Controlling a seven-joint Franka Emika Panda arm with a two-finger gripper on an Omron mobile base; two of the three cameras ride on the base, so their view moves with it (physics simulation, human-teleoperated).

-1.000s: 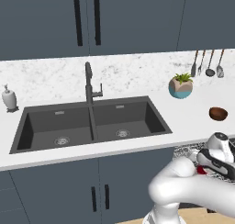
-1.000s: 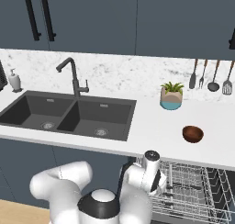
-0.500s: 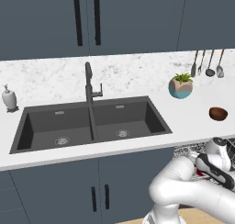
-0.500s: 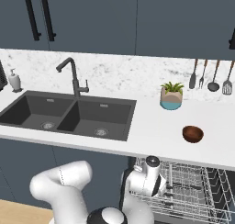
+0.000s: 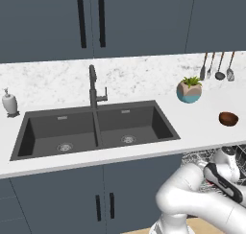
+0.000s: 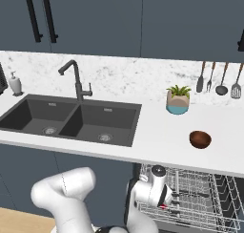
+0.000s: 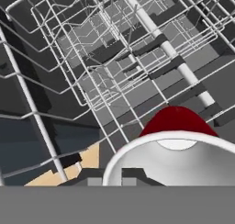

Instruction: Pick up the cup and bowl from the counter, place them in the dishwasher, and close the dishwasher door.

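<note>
My gripper [image 6: 164, 202] hangs low over the dishwasher's silvery wire rack [image 6: 202, 194], shut on the red cup [image 7: 176, 121]. The hand view looks down past the cup's white rim and red body at the rack's wires [image 7: 105, 76]. A sliver of the red cup [image 6: 164, 206] peeks out under the hand. On the white counter [image 6: 159, 132], right of the sink, the dark brown bowl [image 6: 200, 139] sits alone, also visible as the bowl [image 5: 228, 118] near the right edge above the rack [image 5: 196, 157]. The dishwasher door is hidden from me.
The dark double sink [image 6: 71, 120] with its black faucet [image 6: 76, 79] lies to the left. A beige-and-teal plant pot [image 6: 177, 102] stands behind the bowl, utensils [image 6: 220, 79] hang on the wall, and a white soap dispenser [image 5: 9, 103] is at far left.
The hand has dropped lower toward the rack with the cup, sinking below the counter's edge. The bowl has not moved.
</note>
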